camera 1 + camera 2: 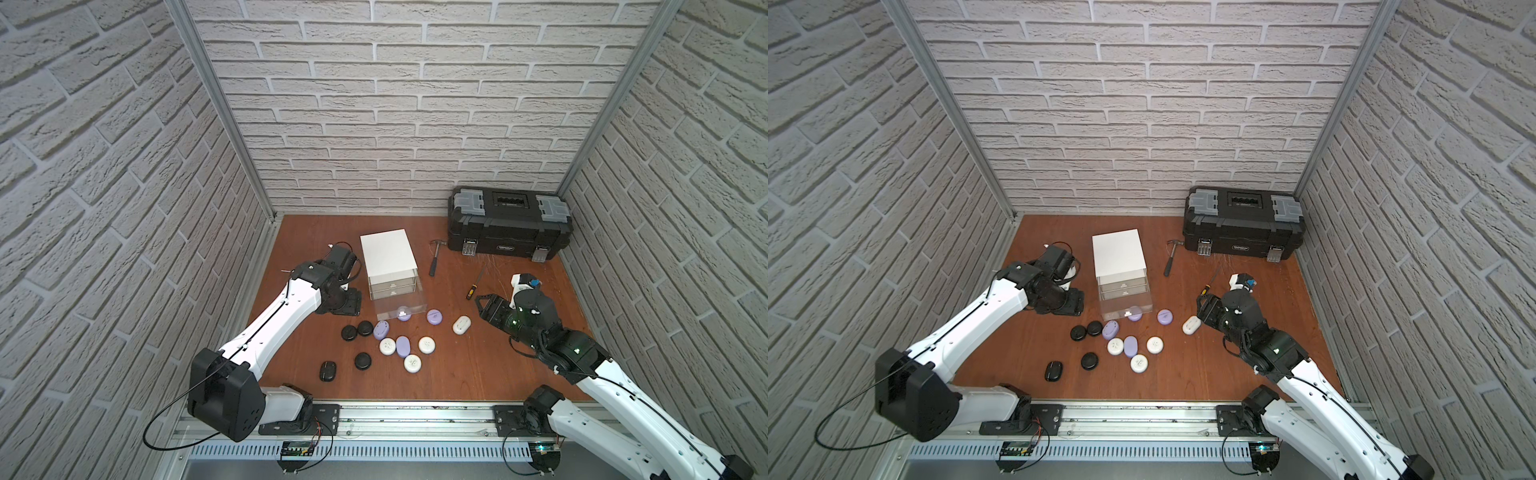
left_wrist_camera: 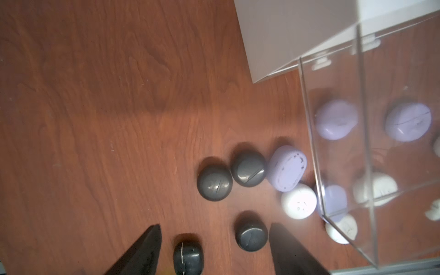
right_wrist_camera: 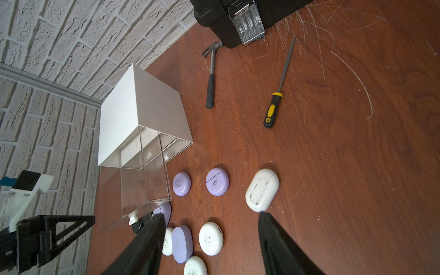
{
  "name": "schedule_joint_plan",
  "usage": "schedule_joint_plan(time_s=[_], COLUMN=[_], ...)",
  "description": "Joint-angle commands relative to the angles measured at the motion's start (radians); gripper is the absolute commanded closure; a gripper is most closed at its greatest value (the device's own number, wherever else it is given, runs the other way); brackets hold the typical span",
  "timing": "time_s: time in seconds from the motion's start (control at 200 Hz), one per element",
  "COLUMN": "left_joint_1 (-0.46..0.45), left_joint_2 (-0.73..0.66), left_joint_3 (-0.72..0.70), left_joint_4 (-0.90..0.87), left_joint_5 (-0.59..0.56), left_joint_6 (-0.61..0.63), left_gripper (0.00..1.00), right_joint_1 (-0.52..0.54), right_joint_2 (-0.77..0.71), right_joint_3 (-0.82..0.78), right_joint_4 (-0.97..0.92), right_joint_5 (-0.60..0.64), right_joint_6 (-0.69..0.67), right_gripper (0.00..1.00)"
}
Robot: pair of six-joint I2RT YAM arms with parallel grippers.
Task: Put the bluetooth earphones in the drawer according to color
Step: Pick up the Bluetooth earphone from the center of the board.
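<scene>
The white drawer cabinet [image 1: 388,253] stands mid-table with its lowest clear drawer [image 1: 399,301] pulled out and nothing in it. In front of it the earphones lie loose: black cases [image 1: 349,333] on the left, lavender cases [image 1: 403,347] and white cases [image 1: 427,345] in the middle, and a white oval case [image 1: 461,325] on the right. My left gripper [image 2: 214,228] is open beside the cabinet's left side [image 1: 349,301], holding nothing. My right gripper [image 3: 210,214] is open and empty just right of the white oval case [image 3: 262,189].
A black toolbox [image 1: 509,226] stands at the back right. A hammer [image 1: 435,257] and a yellow-handled screwdriver [image 1: 473,286] lie between it and the cabinet. Brick walls close in both sides and the back. A metal rail [image 1: 415,415] runs along the front.
</scene>
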Motion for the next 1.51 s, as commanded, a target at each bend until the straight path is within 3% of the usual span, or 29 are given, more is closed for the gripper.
schedule_joint_plan(time_s=[0.0, 0.76, 1.5], left_joint_1=[0.009, -0.029, -0.042], left_joint_2=[0.033, 0.165, 0.185], left_joint_3=[-0.046, -0.171, -0.228], left_joint_4=[0.064, 0.224, 0.243], left_joint_5=[0.019, 0.089, 0.061], left_joint_6=[-0.033, -0.087, -0.106], left_gripper=[0.24, 0.24, 0.24], right_joint_1=[-0.012, -0.174, -0.198], right_joint_2=[-0.02, 0.059, 0.059], right_joint_3=[0.026, -0.039, -0.053], right_joint_4=[0.001, 0.106, 0.106], right_joint_5=[-0.013, -0.199, -0.227], right_joint_6=[-0.024, -0.052, -0.05], right_gripper=[0.34, 0.33, 0.33])
